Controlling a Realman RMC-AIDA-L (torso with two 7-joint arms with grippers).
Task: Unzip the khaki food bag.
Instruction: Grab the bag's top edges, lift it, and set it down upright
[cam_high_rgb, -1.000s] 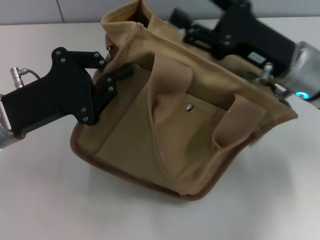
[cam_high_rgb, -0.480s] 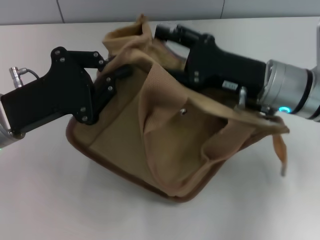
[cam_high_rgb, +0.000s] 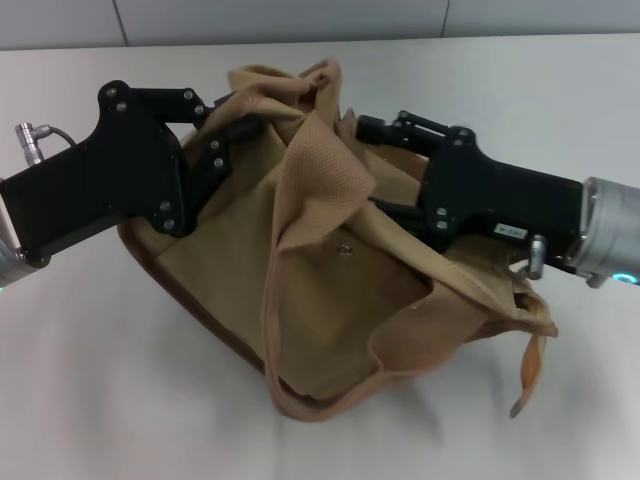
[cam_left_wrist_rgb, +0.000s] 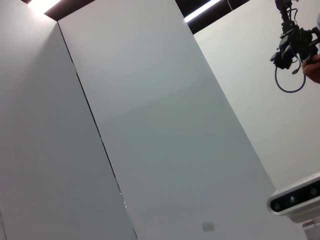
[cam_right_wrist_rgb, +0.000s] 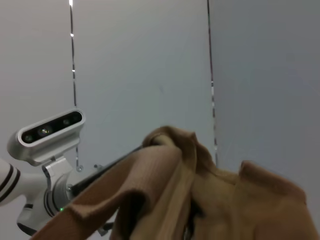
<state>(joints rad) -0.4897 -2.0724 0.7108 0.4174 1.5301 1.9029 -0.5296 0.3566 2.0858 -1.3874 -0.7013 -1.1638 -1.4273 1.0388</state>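
Right hand (cam_high_rgb: 375, 135) moved down; khaki food bag (cam_high_rgb: 330, 290) between hands, grips unclear.

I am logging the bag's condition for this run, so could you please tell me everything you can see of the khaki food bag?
The khaki food bag is tan canvas with brown piping along its lower edge, crumpled and raised above the white table. A wide webbing handle drapes over its front, near a small silver snap. The left gripper meets its upper left corner; the right gripper presses in along its top. A strap end dangles at right.
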